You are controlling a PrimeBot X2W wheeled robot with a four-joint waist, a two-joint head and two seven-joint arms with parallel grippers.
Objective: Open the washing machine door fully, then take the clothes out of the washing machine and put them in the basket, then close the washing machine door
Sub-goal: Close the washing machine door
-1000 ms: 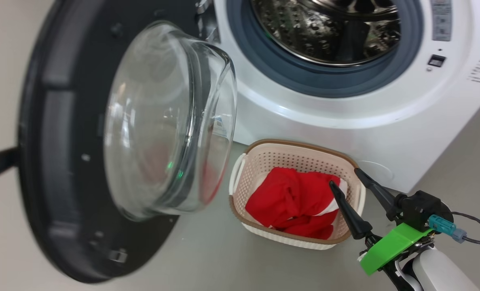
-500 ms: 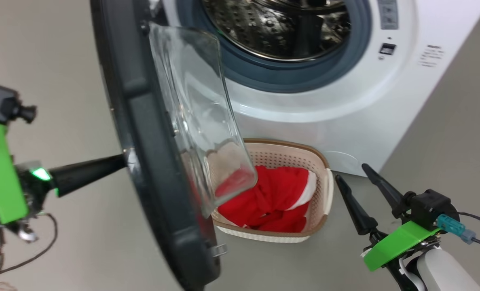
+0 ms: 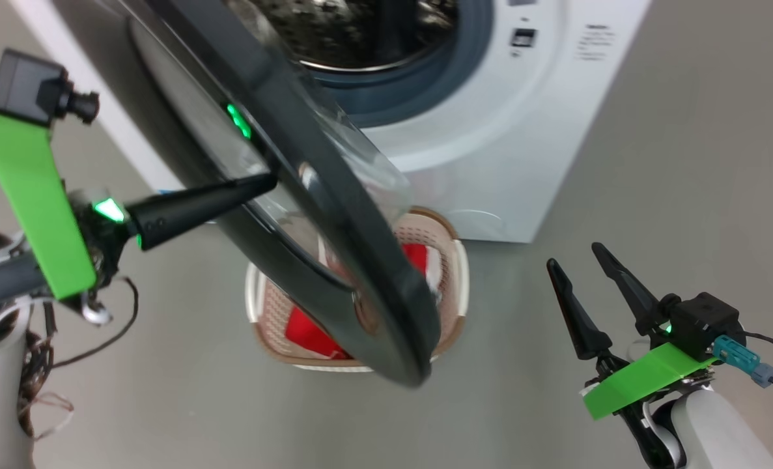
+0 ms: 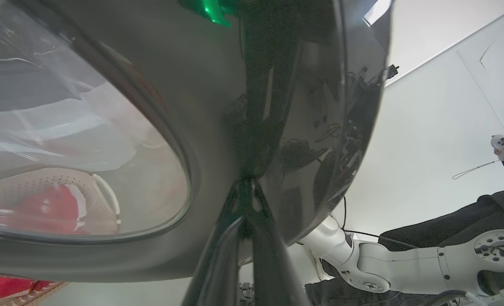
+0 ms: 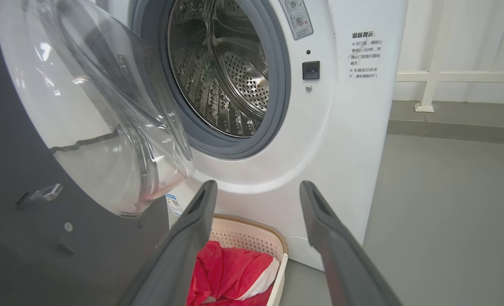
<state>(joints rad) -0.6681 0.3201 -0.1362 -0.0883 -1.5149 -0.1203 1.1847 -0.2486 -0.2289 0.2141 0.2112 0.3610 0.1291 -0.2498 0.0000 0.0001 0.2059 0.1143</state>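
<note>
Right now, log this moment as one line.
door: partly open | left tool: shut, tip against door | right tool: open, empty | clothes: in basket | washer: empty

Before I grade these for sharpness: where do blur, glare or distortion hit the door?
Head view: the washing machine door looks smeared along its lower edge. Left wrist view: glossy rim mirrors cables, lens-bent. Right wrist view: sharp, glare on the glass.

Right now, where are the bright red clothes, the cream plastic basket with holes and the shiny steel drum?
bright red clothes (image 5: 230,272): right wrist view, middle fold.
cream plastic basket (image 5: 241,239): right wrist view, perforated back wall.
shiny steel drum (image 5: 243,80): right wrist view, perforated wall.
</note>
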